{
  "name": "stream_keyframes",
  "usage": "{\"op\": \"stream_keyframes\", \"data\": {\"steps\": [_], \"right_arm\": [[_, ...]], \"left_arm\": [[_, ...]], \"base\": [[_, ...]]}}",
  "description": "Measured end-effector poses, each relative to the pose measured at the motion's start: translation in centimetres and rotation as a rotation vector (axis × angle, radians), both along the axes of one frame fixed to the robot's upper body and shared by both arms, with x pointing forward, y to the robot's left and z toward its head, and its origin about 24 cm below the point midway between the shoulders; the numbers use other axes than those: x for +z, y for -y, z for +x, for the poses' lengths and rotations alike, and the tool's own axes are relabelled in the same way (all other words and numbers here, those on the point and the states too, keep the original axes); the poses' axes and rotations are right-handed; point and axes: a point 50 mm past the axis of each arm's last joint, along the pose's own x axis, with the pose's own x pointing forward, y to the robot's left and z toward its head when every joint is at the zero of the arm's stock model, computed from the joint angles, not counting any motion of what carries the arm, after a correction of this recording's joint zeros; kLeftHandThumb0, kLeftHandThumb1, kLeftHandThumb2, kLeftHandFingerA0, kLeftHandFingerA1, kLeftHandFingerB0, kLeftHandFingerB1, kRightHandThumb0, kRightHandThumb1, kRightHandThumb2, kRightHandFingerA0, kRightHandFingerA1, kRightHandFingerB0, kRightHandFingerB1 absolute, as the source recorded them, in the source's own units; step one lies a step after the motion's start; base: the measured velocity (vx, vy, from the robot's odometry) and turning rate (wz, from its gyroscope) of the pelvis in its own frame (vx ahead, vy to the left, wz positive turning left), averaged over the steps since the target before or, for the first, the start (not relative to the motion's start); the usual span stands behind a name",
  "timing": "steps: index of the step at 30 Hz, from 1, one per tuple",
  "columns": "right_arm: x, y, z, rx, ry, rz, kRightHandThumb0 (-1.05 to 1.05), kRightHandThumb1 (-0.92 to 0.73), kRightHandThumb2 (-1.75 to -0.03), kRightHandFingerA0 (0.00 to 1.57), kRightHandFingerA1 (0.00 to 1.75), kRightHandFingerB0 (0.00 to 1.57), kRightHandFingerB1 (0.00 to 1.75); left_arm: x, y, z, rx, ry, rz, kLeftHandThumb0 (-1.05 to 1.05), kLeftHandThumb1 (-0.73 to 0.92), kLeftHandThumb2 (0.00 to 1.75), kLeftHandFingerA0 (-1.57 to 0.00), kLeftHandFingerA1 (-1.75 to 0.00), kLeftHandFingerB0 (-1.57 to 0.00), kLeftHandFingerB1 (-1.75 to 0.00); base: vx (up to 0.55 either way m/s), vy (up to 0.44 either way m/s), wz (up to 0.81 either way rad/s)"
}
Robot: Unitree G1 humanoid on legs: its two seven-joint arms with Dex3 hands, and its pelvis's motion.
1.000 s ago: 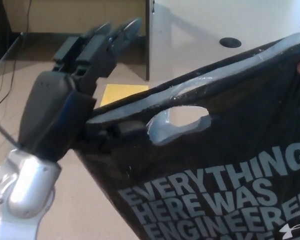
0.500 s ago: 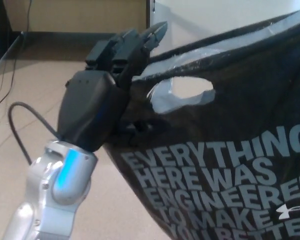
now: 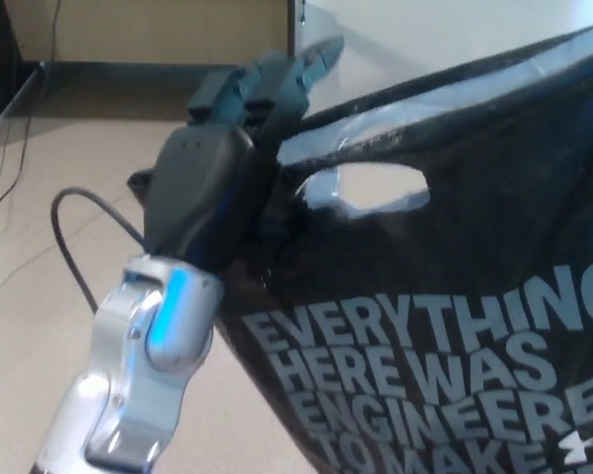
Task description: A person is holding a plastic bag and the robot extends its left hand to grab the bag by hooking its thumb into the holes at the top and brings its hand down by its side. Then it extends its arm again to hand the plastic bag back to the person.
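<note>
A black plastic bag (image 3: 455,296) with pale printed lettering fills the right and lower part of the head view. Its cut-out handle hole (image 3: 368,188) shows near the top edge. My left hand (image 3: 217,168) presses against the bag's upper left corner, just left of the hole. The two fingers (image 3: 287,74) point up and away above the rim. The thumb is lost in the dark folds at the bag's edge, and the bag's corner hangs from the hand. My silver forearm (image 3: 148,355) rises from the lower left. No right hand shows.
Beige floor (image 3: 40,296) lies below and to the left. A wooden cabinet front (image 3: 148,30) runs along the top, with a white surface (image 3: 425,30) at the top right. Thin cables (image 3: 10,168) trail on the floor at left. A black cable (image 3: 74,237) loops off my wrist.
My left hand has moved right, staying on the bag's corner. The bag's top edge and hole have shifted with it. The person's fingertip at the right edge no longer shows.
</note>
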Motion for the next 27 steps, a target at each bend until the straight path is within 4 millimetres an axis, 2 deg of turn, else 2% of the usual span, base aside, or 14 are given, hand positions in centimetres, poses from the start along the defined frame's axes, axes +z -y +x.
{"op": "stream_keyframes", "data": {"steps": [12,16,27], "right_arm": [[0.1,-0.1,0.2,0.005,0.005,-0.001,-0.26,-0.67,-0.6,0.58,0.44,0.44,0.38],[0.1,-0.1,0.2,0.008,0.004,-0.002,-0.26,-0.67,-0.6,0.58,0.44,0.44,0.38],[0.0,-0.1,0.0,0.006,0.001,-0.001,-0.24,-0.68,-0.6,0.6,0.45,0.46,0.39]], "left_arm": [[1.7,0.0,0.6,0.037,0.118,-0.078,-0.51,0.4,0.65,-0.21,-0.39,-0.15,-0.35],[2.1,0.3,0.5,0.03,0.144,-0.099,-0.52,0.39,0.66,-0.29,-0.44,-0.16,-0.36],[1.4,2.4,0.3,-0.006,0.16,-0.095,-0.58,0.41,0.7,-0.3,-0.44,-0.16,-0.37]], "base": [[0.0,0.0,0.0],[0.0,0.0,0.0],[0.0,0.0,0.0]]}}
